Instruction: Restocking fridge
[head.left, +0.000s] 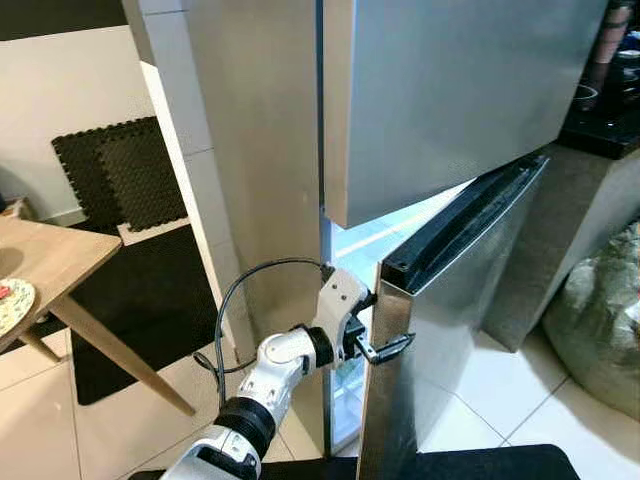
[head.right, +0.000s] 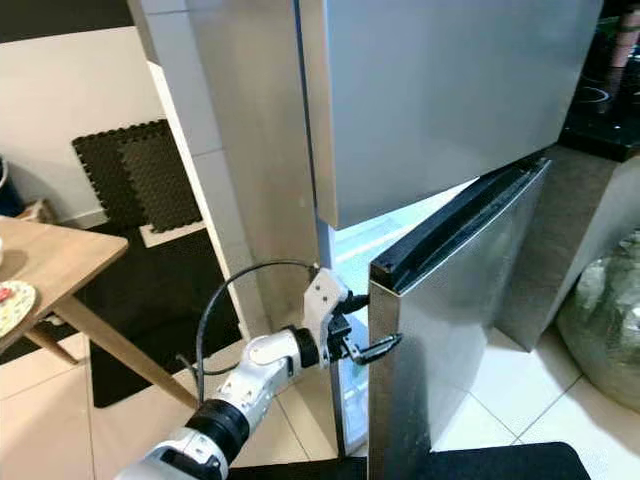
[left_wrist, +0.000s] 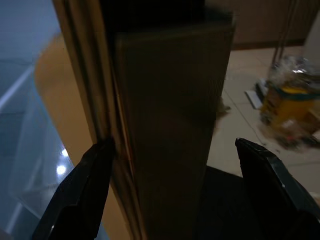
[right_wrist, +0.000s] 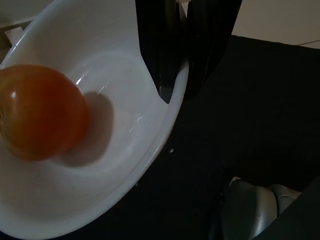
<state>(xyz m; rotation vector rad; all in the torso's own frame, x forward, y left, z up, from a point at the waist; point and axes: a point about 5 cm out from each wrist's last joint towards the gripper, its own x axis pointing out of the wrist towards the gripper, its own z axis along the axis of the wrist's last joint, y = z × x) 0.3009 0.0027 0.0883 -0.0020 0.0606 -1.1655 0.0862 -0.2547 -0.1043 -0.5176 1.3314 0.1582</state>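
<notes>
**Left tool straddles the fridge door edge; right tool carries a bowl with a tomato**

The fridge (head.left: 440, 110) stands straight ahead, its upper door shut and its lower door (head.left: 450, 330) swung partly out, with pale light showing through the gap behind it. The left tool (head.left: 372, 338) reaches in from below on its white arm and sits at the free edge of that lower door, fingers spread wide. In the left wrist view the door edge runs up between the two black fingers (left_wrist: 75, 195), one on either side; whether either pad touches the metal cannot be told.

The right tool (right_wrist: 180, 75) is pinched onto the rim of a white bowl (right_wrist: 125, 165), one finger inside the rim and one outside. A round orange-red tomato (right_wrist: 40, 117) rests in the bowl, on the side away from the fingers.

To the robot's left stands a wooden table (head.left: 50, 265) with a patterned plate (head.left: 12, 302) at its edge, and dark foam mats (head.left: 120, 170) lean against the wall beyond.
</notes>
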